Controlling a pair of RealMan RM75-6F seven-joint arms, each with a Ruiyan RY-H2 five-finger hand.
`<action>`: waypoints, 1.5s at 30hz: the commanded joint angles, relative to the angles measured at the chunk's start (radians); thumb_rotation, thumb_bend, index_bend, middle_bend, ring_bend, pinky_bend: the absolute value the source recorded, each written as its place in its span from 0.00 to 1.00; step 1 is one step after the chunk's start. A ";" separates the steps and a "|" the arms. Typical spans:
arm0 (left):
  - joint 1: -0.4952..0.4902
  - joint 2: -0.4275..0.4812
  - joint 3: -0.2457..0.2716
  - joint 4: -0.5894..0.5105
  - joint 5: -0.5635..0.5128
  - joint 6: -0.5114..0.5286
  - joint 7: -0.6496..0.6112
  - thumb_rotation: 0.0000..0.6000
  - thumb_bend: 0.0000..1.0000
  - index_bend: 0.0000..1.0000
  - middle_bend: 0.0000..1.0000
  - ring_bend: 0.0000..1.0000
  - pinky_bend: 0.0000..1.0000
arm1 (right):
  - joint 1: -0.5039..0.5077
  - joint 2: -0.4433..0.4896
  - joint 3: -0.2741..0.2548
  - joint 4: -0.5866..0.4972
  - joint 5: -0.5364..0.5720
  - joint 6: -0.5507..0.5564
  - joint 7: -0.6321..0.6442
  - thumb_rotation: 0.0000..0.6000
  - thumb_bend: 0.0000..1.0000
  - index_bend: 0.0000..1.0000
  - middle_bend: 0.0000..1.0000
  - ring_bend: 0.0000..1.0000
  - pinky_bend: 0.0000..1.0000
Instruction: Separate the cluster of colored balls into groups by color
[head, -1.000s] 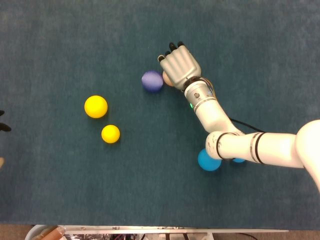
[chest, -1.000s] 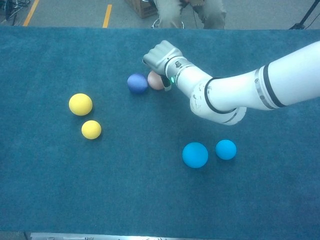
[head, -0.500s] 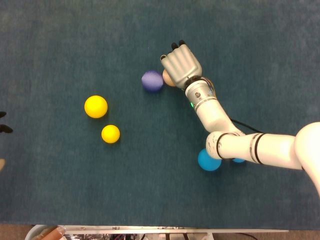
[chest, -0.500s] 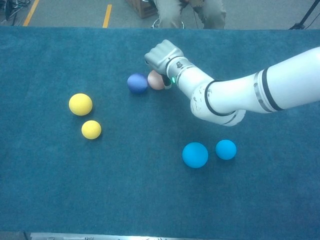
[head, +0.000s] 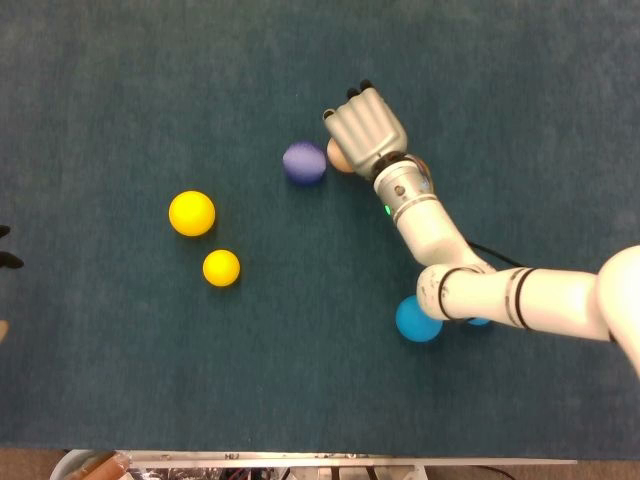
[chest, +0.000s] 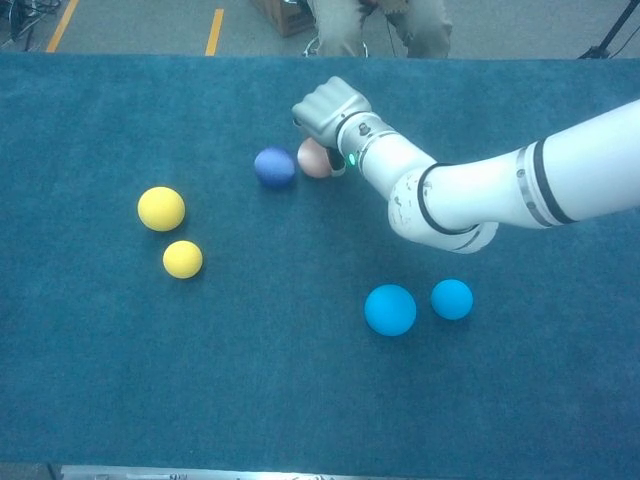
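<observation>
the right hand (head: 366, 128) reaches over the blue table (head: 120, 90) with its back up and fingers curled down over the pink ball (chest: 314, 158). it covers the ball's far side; whether the fingers actually grip it cannot be told from either view. the purple ball (head: 304, 162) sits just left of the pink ball, so close they look to be touching. well left of the purple ball and nearer the robot lies the big yellow ball (head: 191, 213), with the small yellow ball (head: 221, 267) near it, closer in still. the big blue ball (chest: 390, 309) and small blue ball (chest: 452, 298) lie side by side well to the right of the purple ball and nearer the robot, partly hidden under the right arm in the head view. a dark bit at the left edge of the head view, level with the yellow balls, may be the left hand; too little shows to tell.
</observation>
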 joint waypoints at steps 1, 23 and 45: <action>0.000 -0.001 -0.002 0.001 0.002 0.001 -0.002 1.00 0.29 0.27 0.13 0.03 0.08 | -0.027 0.062 -0.004 -0.069 -0.026 0.026 0.014 1.00 0.25 0.47 0.52 0.27 0.25; -0.021 -0.031 -0.011 0.013 0.009 -0.033 0.001 1.00 0.29 0.27 0.13 0.03 0.08 | -0.233 0.388 -0.165 -0.324 -0.121 0.067 0.125 1.00 0.25 0.47 0.51 0.27 0.25; -0.022 -0.032 -0.017 0.006 0.020 -0.019 0.011 1.00 0.30 0.27 0.13 0.03 0.08 | -0.243 0.398 -0.186 -0.349 -0.117 0.042 0.117 1.00 0.21 0.29 0.40 0.24 0.25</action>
